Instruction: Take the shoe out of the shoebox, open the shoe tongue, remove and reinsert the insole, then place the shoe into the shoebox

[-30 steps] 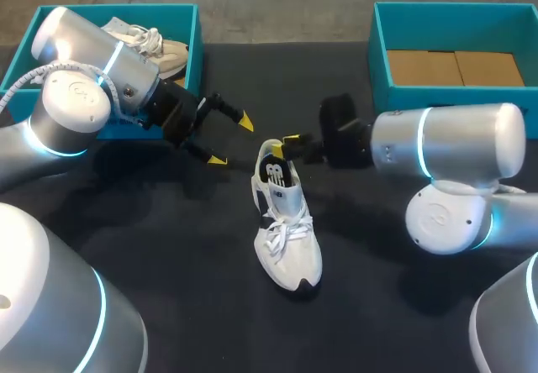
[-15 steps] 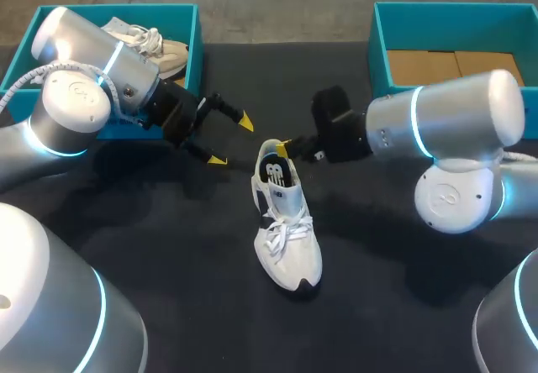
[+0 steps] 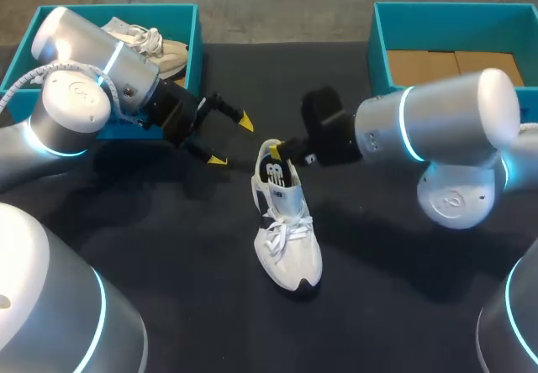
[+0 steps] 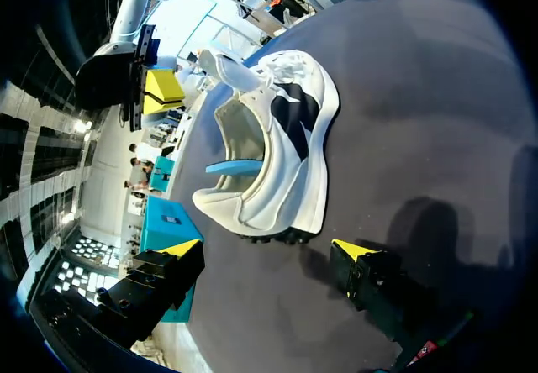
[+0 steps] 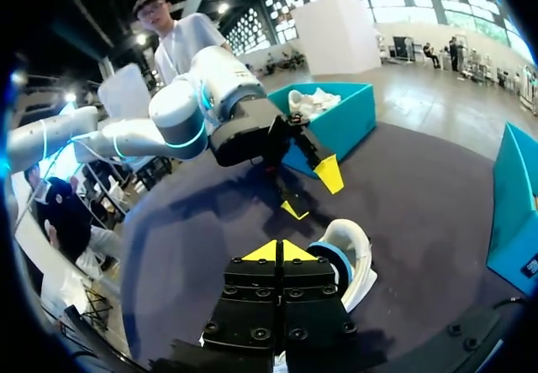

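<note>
A white sneaker stands upright mid-table, heel toward the back, its dark insole showing in the opening. My right gripper hangs shut just above the heel rim with nothing seen between its tips. The right wrist view shows those tips pressed together with the heel beside and below them. My left gripper stands open a little left of the heel, apart from it. In the left wrist view the sneaker lies ahead of the open left gripper.
A teal shoebox at the back left holds a second pale shoe. Another teal box with a cardboard floor stands at the back right. The table is black cloth.
My right gripper has closed and slid left, its tips still just over the heel rim. The left arm and the sneaker have stayed put.
</note>
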{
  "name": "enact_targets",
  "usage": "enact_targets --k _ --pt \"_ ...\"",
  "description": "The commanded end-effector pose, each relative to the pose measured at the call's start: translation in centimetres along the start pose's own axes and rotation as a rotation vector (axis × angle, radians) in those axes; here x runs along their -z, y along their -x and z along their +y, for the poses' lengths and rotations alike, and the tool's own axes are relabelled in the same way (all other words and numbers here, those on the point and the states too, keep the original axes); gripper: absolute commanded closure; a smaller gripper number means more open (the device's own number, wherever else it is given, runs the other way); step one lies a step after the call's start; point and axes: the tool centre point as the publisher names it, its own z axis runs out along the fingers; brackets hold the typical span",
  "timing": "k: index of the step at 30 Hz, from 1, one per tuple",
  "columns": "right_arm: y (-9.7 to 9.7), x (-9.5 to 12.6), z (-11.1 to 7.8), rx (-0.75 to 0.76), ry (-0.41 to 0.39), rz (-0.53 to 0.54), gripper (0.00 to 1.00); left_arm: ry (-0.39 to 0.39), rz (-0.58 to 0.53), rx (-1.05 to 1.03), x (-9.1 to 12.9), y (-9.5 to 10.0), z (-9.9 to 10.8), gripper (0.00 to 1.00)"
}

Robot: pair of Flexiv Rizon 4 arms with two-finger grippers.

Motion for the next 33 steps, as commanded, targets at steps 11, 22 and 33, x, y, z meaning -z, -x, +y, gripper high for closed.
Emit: enact_targets --k 11,22,33 --pt "-0.2 -0.9 -0.8 -0.007 -0.023 -0.239 1.0 0.08 -0.012 0.094 1.3 0.8 -1.0 0.0" --pt "0.5 -3.2 -0.7 -0.014 -0.069 -0.333 1.0 0.131 0.041 0.161 4.2 0.4 -2.3 0.0" --pt "1.3 -4.1 -0.8 -0.057 -0.109 -0.414 1.0 0.164 0.061 0.215 7.0 0.2 -1.3 0.0"
